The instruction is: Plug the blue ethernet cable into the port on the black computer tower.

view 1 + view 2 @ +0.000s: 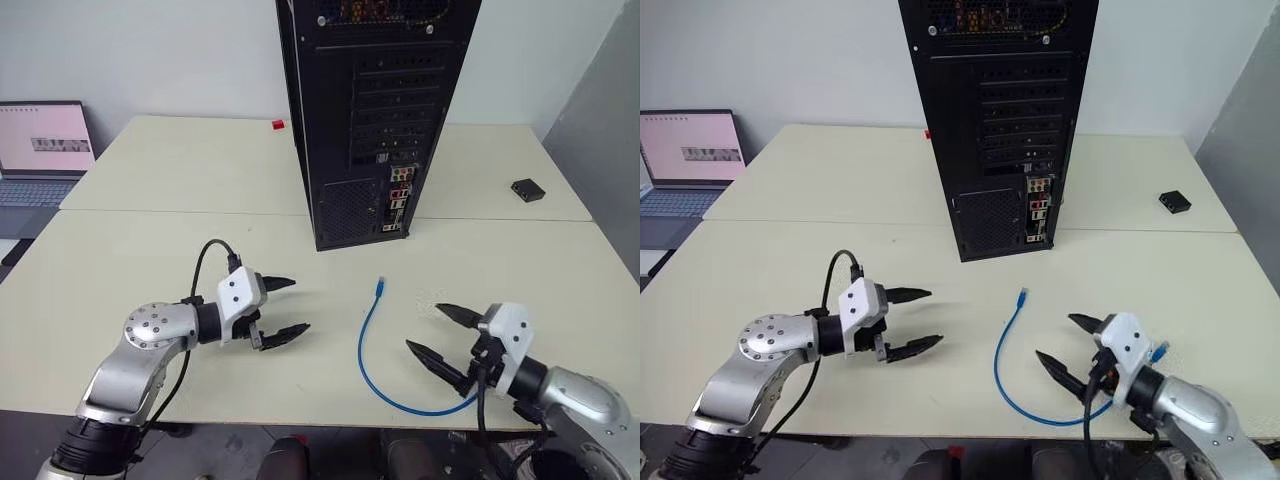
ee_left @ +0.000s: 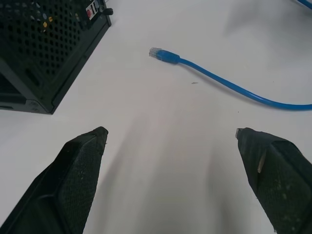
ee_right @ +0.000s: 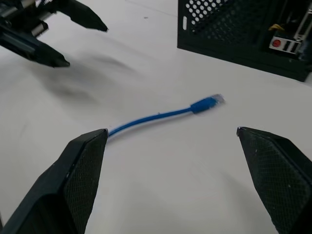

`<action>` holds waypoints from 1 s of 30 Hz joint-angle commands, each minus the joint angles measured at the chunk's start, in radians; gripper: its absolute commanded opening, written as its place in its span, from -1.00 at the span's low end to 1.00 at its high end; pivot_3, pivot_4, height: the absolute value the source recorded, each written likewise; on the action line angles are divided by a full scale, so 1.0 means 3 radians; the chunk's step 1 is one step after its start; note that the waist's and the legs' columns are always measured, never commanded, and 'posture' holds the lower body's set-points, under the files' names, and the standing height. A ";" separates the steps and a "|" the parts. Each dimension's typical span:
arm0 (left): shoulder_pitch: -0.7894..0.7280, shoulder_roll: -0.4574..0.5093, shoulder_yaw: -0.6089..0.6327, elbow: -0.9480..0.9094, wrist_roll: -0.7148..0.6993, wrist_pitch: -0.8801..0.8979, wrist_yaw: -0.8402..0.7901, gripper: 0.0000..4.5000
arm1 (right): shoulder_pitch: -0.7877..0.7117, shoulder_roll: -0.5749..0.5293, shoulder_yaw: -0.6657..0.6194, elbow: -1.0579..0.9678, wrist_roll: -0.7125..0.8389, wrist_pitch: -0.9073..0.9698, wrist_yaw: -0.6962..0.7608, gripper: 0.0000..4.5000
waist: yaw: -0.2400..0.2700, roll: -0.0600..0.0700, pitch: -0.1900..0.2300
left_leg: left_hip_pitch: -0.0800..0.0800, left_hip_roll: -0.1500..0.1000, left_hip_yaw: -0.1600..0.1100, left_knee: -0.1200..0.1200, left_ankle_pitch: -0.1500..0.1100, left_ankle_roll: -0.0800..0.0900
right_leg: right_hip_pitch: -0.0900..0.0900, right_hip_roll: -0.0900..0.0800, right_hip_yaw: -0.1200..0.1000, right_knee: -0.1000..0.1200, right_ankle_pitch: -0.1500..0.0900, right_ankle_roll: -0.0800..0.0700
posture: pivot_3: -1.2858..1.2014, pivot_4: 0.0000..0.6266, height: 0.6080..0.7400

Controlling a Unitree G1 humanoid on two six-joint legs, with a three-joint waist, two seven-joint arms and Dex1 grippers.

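- The laptop (image 1: 42, 150) is sitting open at the far left edge of the tables.
- The left gripper (image 1: 283, 309) is hovering over the cream table (image 1: 130, 270) with its black fingers spread wide, holding nothing.
- The black computer tower (image 1: 375, 110) is standing upright, its rear connector strip (the port (image 1: 397, 203) among the sockets) facing the robot.
- The blue ethernet cable (image 1: 372, 345) is lying loose in a curve, its plug pointing toward the tower.
- The right gripper (image 1: 432, 332) is gaping empty, just beside the cable.
- The small black box (image 1: 527, 189) is resting far right.
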 commanded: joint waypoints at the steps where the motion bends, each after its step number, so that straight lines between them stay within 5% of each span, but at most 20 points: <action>1: -0.0149 0.0001 -0.0033 0.0080 0.0039 -0.0184 -0.0063 1.00 | -0.0207 0.0222 0.0294 -0.0004 -0.0173 0.0270 -0.0385 0.99 | 0.0001 0.0000 0.0000 | 0.0000 0.0000 -0.0001 0.0000 0.0000 0.0000 | 0.0000 0.0000 0.0000 0.0000 0.0000 0.0000 | 0.03 -0.52 1.00; 8: -0.0333 -0.0066 -0.0061 0.0188 -0.0184 -0.0129 -0.0326 1.00 | -0.0763 0.1046 0.0595 0.0453 -0.0446 0.0855 -0.1204 0.99 | -0.0005 -0.0005 -0.0003 | -0.0003 0.0000 0.0000 -0.0001 0.0000 -0.0001 | -0.0004 0.0000 0.0000 0.0001 0.0000 -0.0001 | 0.03 -0.52 1.00; 20: -0.0536 -0.0143 -0.0143 0.0421 -0.0115 -0.0263 -0.0451 1.00 | -0.0926 0.1435 0.0860 0.0512 -0.0510 0.1460 -0.1507 0.99 | -0.0012 -0.0005 -0.0003 | -0.0005 0.0001 -0.0003 -0.0001 0.0000 0.0000 | -0.0007 0.0000 -0.0003 0.0002 0.0000 -0.0001 | 0.03 -0.52 1.00; 23: -0.0564 -0.0178 -0.0185 0.0466 -0.0083 -0.0323 -0.0460 1.00 | -0.1039 0.1460 0.0971 0.0580 -0.0564 0.1585 -0.1558 0.78 | -0.0016 -0.0005 -0.0003 | -0.0005 0.0001 -0.0003 -0.0001 0.0000 0.0000 | -0.0007 0.0000 -0.0003 0.0001 0.0000 -0.0001 | 0.03 -0.52 1.00; 30: -0.0579 -0.0205 -0.0230 0.0529 -0.0033 -0.0426 -0.0438 1.00 | -0.1197 0.1498 0.1042 0.0627 -0.0660 0.1756 -0.1620 -0.06 | -0.0019 -0.0005 -0.0003 | -0.0005 0.0001 -0.0004 -0.0001 0.0000 0.0000 | -0.0007 0.0000 -0.0003 0.0002 0.0000 -0.0001 | 0.03 -0.52 1.00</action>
